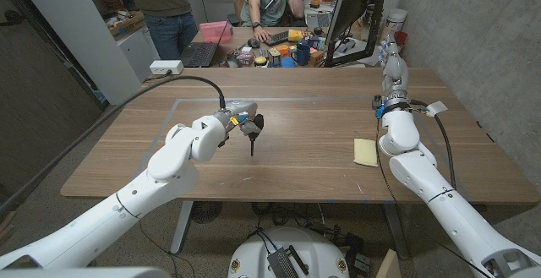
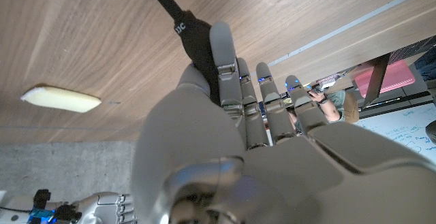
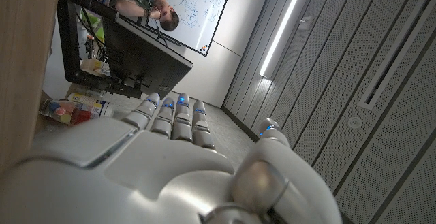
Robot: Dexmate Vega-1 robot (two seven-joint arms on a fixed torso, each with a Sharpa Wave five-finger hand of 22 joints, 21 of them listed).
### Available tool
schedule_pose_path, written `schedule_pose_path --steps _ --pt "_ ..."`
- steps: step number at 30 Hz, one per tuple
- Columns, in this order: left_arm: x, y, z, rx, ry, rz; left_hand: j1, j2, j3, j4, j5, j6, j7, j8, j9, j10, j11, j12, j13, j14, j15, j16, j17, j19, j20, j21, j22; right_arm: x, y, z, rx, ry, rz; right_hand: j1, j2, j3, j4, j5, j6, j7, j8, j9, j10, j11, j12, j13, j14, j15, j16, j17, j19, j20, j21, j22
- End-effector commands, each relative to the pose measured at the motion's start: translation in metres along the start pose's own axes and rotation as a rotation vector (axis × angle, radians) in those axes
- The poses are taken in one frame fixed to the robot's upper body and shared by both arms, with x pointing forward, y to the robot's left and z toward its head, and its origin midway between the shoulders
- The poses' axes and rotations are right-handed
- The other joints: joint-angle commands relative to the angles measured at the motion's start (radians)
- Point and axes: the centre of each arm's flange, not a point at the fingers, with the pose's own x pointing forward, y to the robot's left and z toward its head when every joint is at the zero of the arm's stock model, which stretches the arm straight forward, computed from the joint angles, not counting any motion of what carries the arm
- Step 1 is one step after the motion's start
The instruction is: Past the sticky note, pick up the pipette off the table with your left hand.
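Note:
My left hand (image 1: 239, 122) is over the middle of the table and grips a black pipette (image 1: 254, 131), which hangs with its thin tip pointing down toward the wood. In the left wrist view the fingers (image 2: 228, 67) wrap the pipette's black body (image 2: 182, 28). A pale yellow sticky note (image 1: 365, 152) lies on the table to the right of the pipette, near my right forearm; it is also the yellow pad (image 2: 61, 99) in the left wrist view. My right hand (image 1: 393, 61) is raised above the table's far right, fingers straight and empty (image 3: 174, 125).
A black cable (image 1: 190, 81) curves over the far left of the table. A monitor (image 1: 351, 16), a laptop (image 1: 199, 53) and small coloured items crowd the far edge. Two people are behind the table. A white tag (image 1: 436, 107) is attached to my right arm's cable.

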Motion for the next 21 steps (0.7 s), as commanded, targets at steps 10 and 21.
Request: schedule_pose_path --steps 10,21 --pt "-0.026 0.085 -0.009 -0.147 -0.068 0.132 0.033 0.019 0.015 0.002 -0.017 0.018 -0.018 0.020 0.020 0.008 0.012 0.003 0.009 0.004 0.011 -0.004 0.001 0.020 -0.001 0.007 0.001 0.026 0.029 0.045 -0.046 -0.060 0.040 -0.004 -0.003 -0.007 -0.001 0.009 0.002 -0.005 0.000 0.004 0.000 0.000 -0.001 0.002 -0.001 0.006 0.000 0.002 -0.002 0.004 0.001 0.002" --pt "-0.040 0.157 -0.006 -0.124 -0.191 0.265 0.033 0.017 0.022 0.003 -0.026 0.015 -0.018 0.027 0.031 0.008 0.024 0.001 0.010 0.003 0.017 -0.006 0.001 0.025 -0.001 0.007 0.001 0.037 0.037 0.055 -0.050 -0.082 0.054 -0.004 -0.003 -0.009 -0.001 0.009 0.002 -0.004 -0.001 0.004 0.000 0.000 -0.001 0.002 0.000 0.006 0.000 0.002 -0.002 0.004 0.002 0.002"
